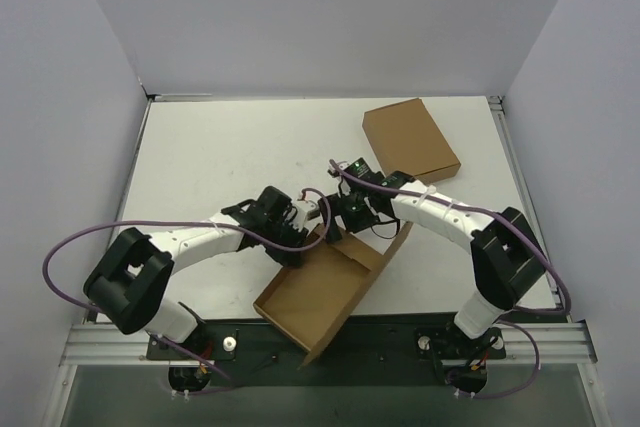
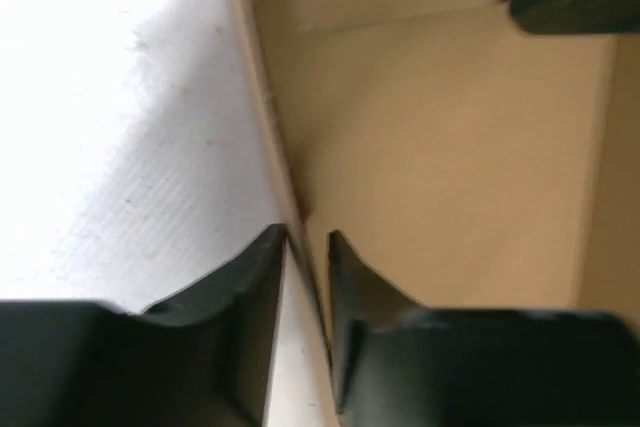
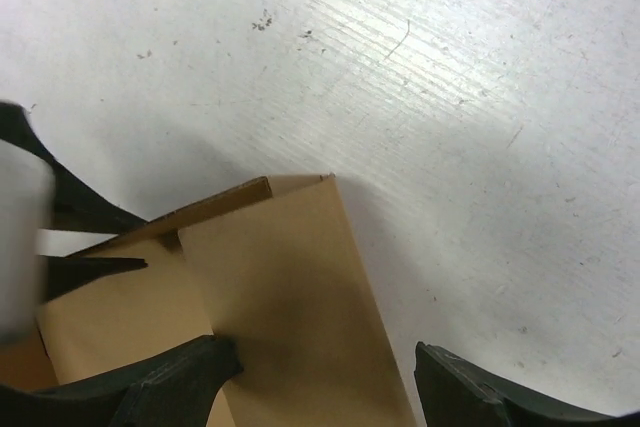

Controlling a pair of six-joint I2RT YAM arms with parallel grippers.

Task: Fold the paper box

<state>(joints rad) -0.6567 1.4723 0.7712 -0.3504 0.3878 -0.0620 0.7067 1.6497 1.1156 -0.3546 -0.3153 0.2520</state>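
Note:
The paper box [image 1: 325, 292] is a brown cardboard tray, partly formed, near the table's front edge with its right wall raised. My left gripper [image 1: 318, 222] stands at the tray's far left corner. In the left wrist view its fingers [image 2: 250, 277] sit tight on either side of a thin upright wall [image 2: 295, 187], and the gripper [image 2: 307, 242] is shut on it. My right gripper [image 1: 347, 225] is next to it at the far end. In the right wrist view it [image 3: 325, 372] is open and straddles an upright flap [image 3: 290, 287], with one finger [image 3: 170, 377] against the flap.
A compact closed brown carton [image 1: 410, 139] lies at the back right of the white table [image 1: 220, 157]. Grey walls enclose the table on three sides. The two wrists are close together above the tray's far end, with purple cables looping off both arms.

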